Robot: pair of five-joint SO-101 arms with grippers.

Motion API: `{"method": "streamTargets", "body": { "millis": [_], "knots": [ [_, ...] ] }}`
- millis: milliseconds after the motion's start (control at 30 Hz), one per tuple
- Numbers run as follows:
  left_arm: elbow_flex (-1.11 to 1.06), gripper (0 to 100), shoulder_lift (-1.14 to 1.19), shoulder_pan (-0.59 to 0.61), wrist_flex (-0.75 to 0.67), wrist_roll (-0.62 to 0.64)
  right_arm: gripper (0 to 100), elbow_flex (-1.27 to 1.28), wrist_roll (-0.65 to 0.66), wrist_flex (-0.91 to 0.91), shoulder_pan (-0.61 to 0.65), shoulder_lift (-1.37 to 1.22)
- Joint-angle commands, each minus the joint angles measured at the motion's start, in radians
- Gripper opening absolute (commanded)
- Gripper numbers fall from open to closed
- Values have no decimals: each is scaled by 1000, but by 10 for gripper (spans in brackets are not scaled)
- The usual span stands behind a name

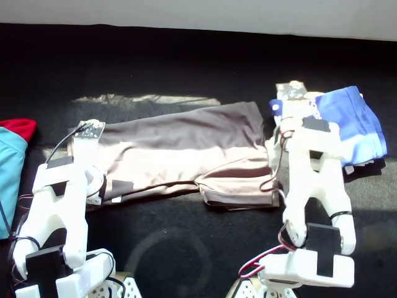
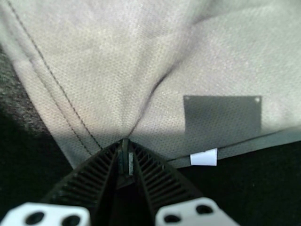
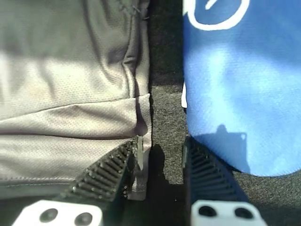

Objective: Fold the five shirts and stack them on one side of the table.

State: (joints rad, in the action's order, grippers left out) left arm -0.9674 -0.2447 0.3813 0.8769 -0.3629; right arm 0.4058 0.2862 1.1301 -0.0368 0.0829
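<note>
High view: grey shirt (image 1: pixel 186 143) half-folded; my left gripper (image 2: pixel 125 147) pinches its hem, right gripper (image 3: pixel 162 147) open; blue shirt (image 1: pixel 353 121) already folded aside.

Middle shirt (image 1: pixel 186 143) was plain grey-brown, maybe taupe; folded shirt (image 1: pixel 350 118) blue with white print; table (image 1: pixel 186 56) black.

Grey mesh shirt (image 1: pixel 186 149), partly folded, lying lengthwise across the middle of the black counter (image 1: pixel 186 56), sunlit along its near half, folded blue shirt (image 1: pixel 353 121) with white print just beside its right end, teal shirt (image 1: pixel 9 180) and red shirt (image 1: pixel 18 127) touching at the left edge
</note>
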Motion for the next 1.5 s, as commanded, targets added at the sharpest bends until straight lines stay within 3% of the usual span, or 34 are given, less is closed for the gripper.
{"method": "streamTargets", "body": {
  "millis": [0,200,467,667,1100,1467],
  "knots": [
    [-2,9,5,-7,-14,-2,132,5,12,30,104,145],
    [-4,9,5,-7,-14,-2,131,274,160,58,263,403],
    [-4,9,5,-7,-14,-2,135,567,353,-44,297,470],
    [-4,9,5,-7,-14,-2,197,625,362,-102,325,470],
    [-4,9,5,-7,-14,-2,199,713,411,-232,323,456],
    [-5,9,5,-7,-14,-2,171,618,408,-294,317,124]
  ]
}}
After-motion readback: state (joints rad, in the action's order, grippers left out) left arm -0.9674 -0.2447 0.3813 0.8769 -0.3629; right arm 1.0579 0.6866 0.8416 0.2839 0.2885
